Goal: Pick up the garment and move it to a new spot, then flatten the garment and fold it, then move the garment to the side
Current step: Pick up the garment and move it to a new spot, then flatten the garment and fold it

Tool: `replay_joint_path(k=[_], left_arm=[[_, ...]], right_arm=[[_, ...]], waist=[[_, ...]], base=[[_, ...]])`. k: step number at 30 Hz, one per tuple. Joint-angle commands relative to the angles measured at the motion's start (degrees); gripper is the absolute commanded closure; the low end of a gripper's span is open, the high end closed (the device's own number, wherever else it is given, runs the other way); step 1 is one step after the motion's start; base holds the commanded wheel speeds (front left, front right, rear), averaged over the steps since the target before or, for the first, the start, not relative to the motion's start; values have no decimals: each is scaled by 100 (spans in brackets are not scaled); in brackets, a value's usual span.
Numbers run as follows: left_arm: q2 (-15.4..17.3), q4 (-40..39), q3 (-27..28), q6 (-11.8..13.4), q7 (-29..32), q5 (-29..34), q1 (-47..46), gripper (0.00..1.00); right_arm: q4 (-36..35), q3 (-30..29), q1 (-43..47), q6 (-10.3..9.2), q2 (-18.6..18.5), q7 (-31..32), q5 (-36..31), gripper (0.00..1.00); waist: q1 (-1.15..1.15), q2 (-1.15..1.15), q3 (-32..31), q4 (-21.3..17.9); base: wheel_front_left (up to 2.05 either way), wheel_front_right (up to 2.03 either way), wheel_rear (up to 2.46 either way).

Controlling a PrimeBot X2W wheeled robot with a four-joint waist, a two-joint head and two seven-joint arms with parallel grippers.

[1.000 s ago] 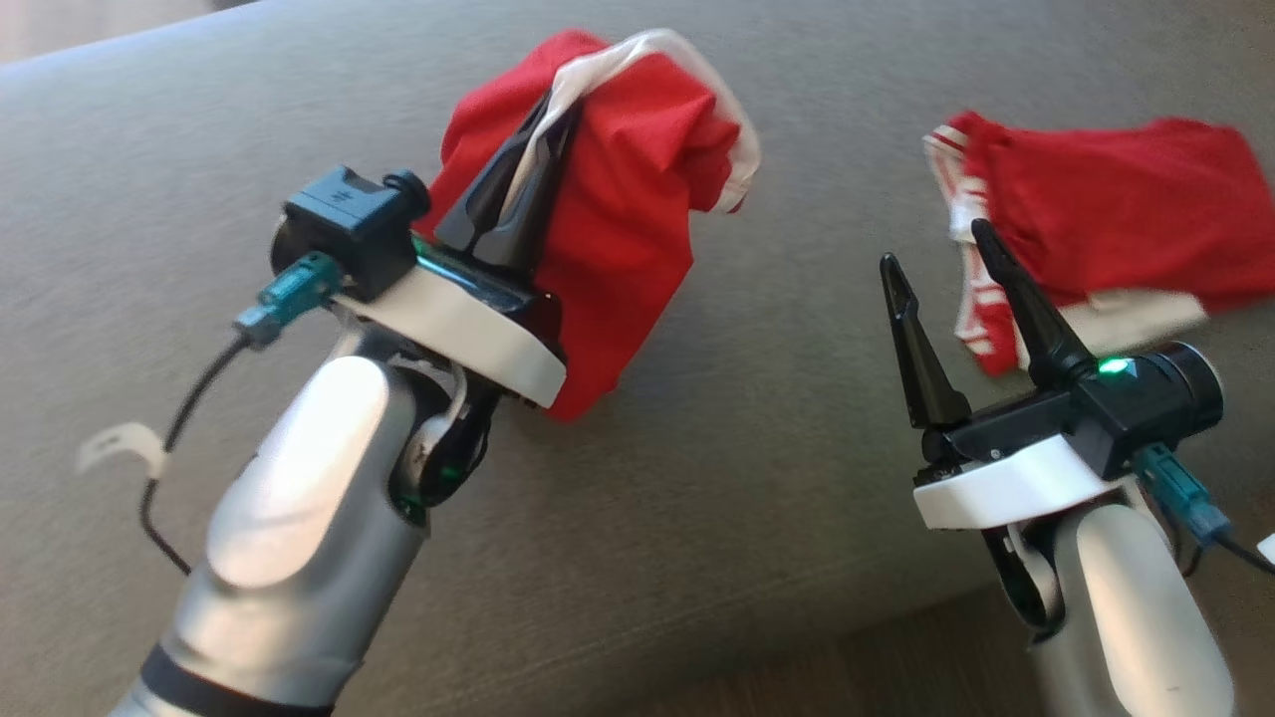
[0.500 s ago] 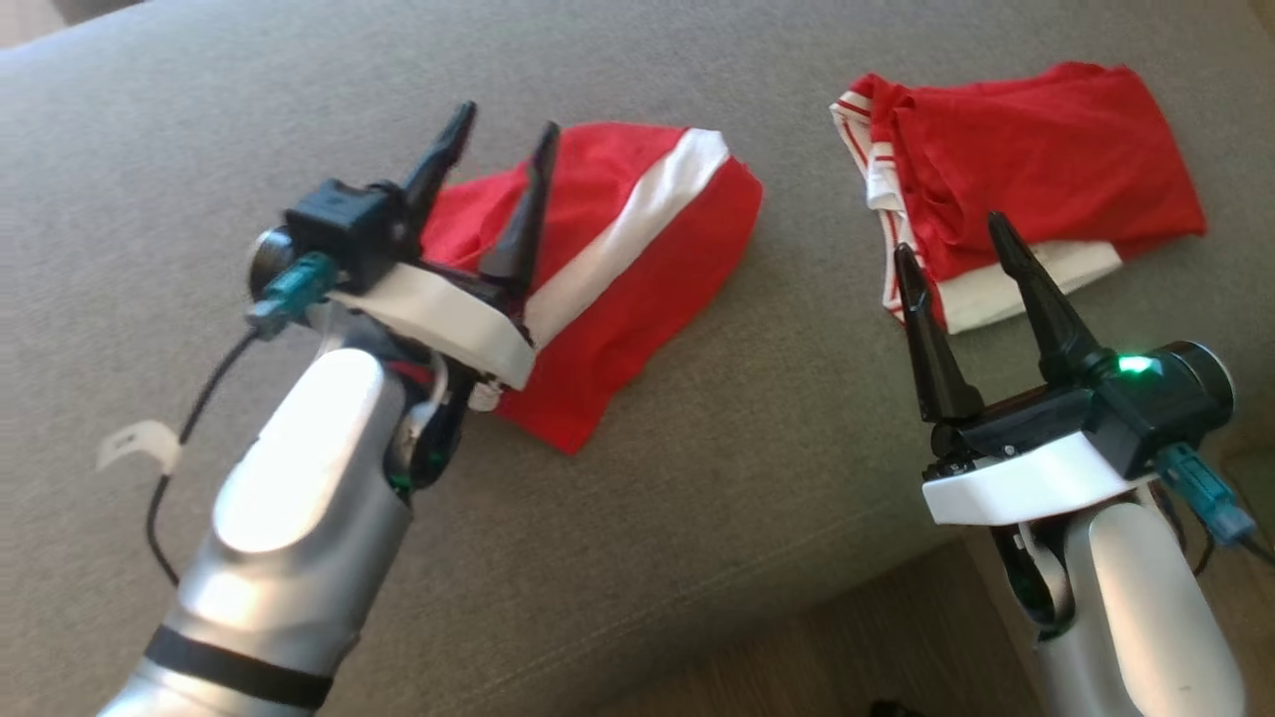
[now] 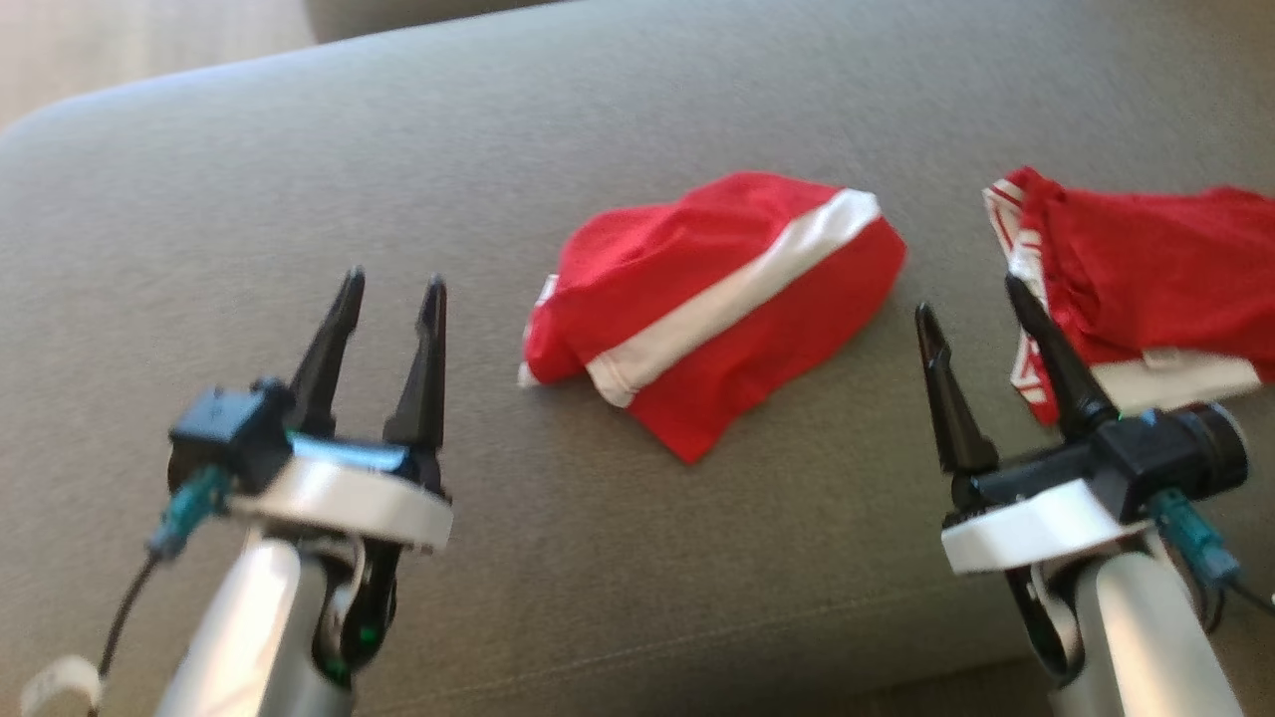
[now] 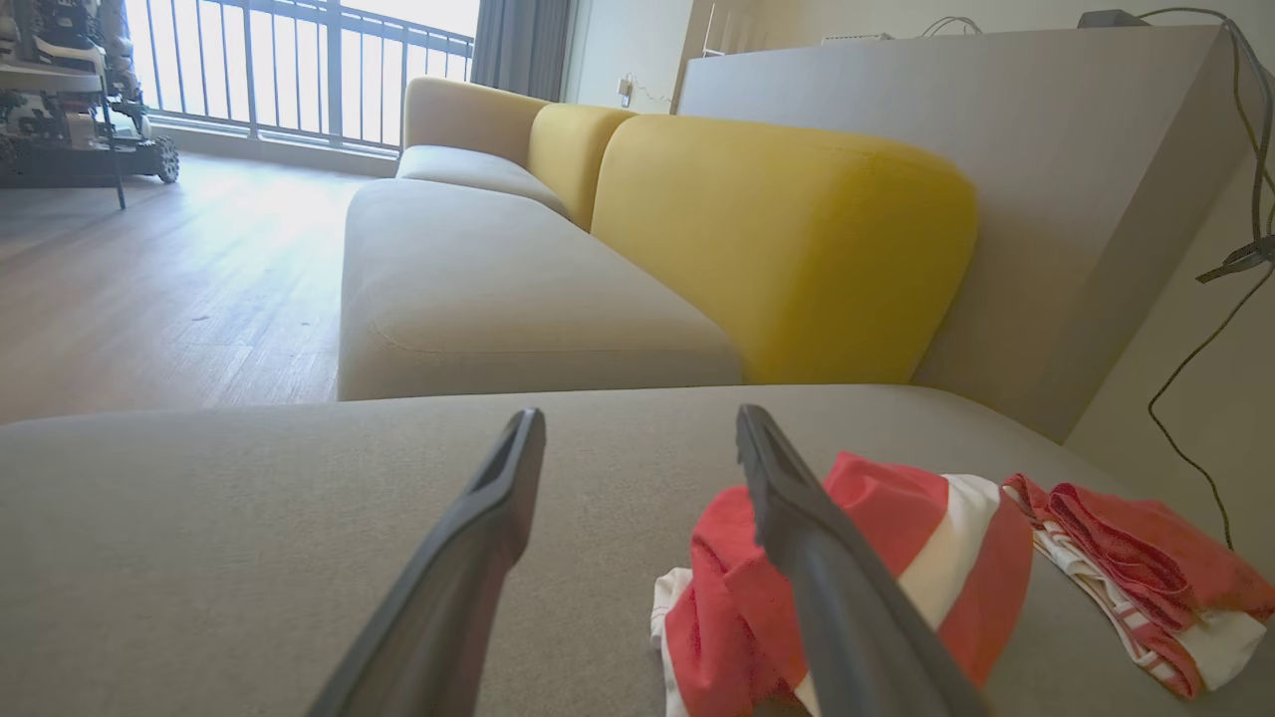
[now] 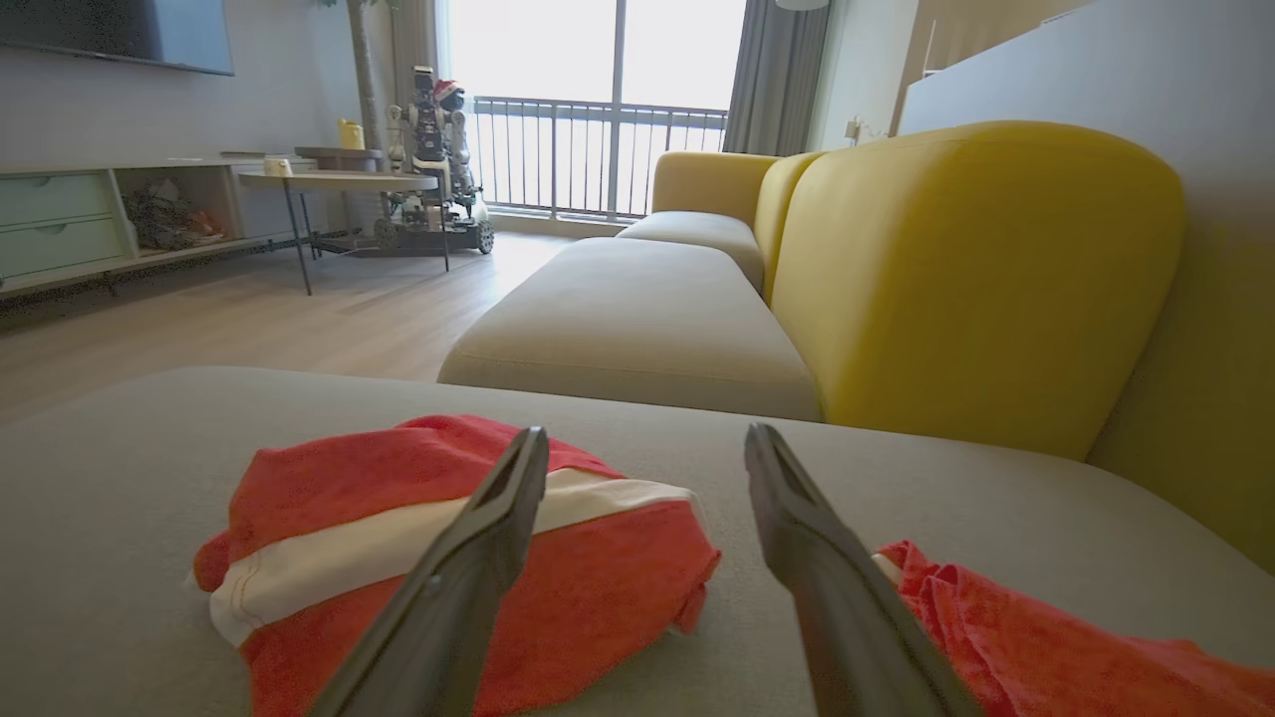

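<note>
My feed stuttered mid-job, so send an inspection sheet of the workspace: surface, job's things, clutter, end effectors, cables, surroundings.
Surface: grey sofa cushion, garments lying on it.
Job's things: red garment with white band, bunched, mid-cushion, touched by nothing.
Clutter: second red-and-white garment, to its right, apart from it.
End effectors: left end effector open, holding nothing; right end effector likewise.
Cables: teal-plug cable at left wrist; black wall cables.
Surroundings: yellow backrest, wood floor, balcony railing.
</note>
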Motion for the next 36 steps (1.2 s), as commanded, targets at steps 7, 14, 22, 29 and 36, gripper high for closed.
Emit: replay_joint_path(k=[7, 14, 22, 29, 36], left_arm=[[-462, -687, 873, -223, -43, 573, 739, 0], [-713, -873, 1199, -464, -43, 913, 1141, 0], [-742, -795, 1202, -481, -43, 864, 1149, 0], [-743, -749, 1115, -402, -43, 736, 1063, 0], [-744, -651, 944, -421, -43, 659, 853, 0]], right_arm=[[-134, 61, 210, -2, 13, -11, -82, 0], [-119, 53, 335, -2, 13, -12, -15, 0], [-130, 56, 333, -2, 13, 33, -40, 0], [-13, 535, 158, -2, 13, 156, -485, 0], [773, 994, -328, -2, 13, 290, -920, 0]], waist=[[0, 0, -399, 503], [0, 0, -466, 545], [0, 0, -462, 631], [0, 0, -245, 904], [0, 0, 50, 1448]], base=[[0, 0, 0], [0, 0, 0], [0, 0, 0], [0, 0, 0], [0, 0, 0]])
